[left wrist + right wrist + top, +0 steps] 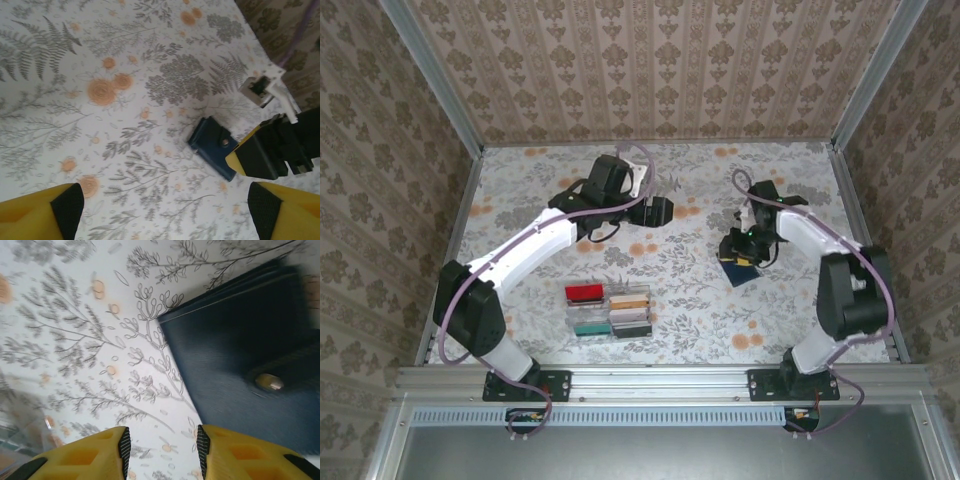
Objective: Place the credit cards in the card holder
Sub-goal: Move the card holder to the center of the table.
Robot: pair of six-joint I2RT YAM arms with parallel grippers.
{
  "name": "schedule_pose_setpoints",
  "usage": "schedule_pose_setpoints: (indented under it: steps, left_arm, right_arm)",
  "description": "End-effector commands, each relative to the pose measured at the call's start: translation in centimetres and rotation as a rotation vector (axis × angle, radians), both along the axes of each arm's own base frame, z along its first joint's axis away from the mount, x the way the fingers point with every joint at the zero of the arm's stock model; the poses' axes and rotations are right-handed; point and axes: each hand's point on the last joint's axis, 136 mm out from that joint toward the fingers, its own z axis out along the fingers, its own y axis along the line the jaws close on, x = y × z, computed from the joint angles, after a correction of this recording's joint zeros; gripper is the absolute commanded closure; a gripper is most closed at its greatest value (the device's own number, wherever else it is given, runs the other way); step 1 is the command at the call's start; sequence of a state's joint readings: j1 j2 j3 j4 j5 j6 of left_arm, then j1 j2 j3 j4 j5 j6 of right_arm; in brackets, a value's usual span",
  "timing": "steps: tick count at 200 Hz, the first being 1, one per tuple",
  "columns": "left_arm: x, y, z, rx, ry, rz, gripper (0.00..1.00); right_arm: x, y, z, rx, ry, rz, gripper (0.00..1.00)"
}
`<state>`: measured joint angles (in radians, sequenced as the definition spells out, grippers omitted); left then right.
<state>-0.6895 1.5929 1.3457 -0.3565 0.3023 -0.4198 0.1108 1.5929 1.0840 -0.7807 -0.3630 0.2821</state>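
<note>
Right wrist shows the card holder [230, 335] shut, metal snap [269, 382] fastened.

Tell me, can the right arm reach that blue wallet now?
Probably yes. The right gripper hangs close to the closed navy card holder, with its jaws apart and nothing lying in between.

So the floral-patterned tabletop [520, 200] has a clear plastic slotted rack [610, 310] by its near edge, plus a dark navy wallet [214, 149] lying toward the right edge.
</note>
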Motion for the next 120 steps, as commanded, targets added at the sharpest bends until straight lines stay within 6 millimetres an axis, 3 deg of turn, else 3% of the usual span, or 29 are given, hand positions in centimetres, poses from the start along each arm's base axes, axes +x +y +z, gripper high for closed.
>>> schedule_pose_setpoints:
  steps: [1, 24, 60, 86, 120]
  left_arm:
    - [-1.3, -2.8, -1.4, -0.052, 0.098, -0.062, 0.2]
    - [-1.9, -5.7, -3.2, -0.036, 0.175, -0.075, 0.25]
    - [-2.7, -9.0, -5.2, -0.024, 0.242, -0.069, 0.27]
    - [-3.1, -10.2, -6.3, -0.023, 0.295, -0.035, 0.27]
    - [-3.7, -10.9, -7.8, 0.004, 0.324, -0.003, 0.27]
  right_arm:
    - [0.9, -3.8, 0.9, -0.06, -0.076, -0.139, 0.58]
    - [1.7, -5.8, -0.6, -0.025, -0.038, -0.184, 0.64]
    - [3.0, -3.7, -2.2, 0.089, -0.012, -0.136, 0.67]
    - [1.9, -3.6, -4.3, 0.077, 0.064, -0.125, 0.68]
    - [-0.7, -2.7, -5.4, 0.112, 0.1, -0.149, 0.72]
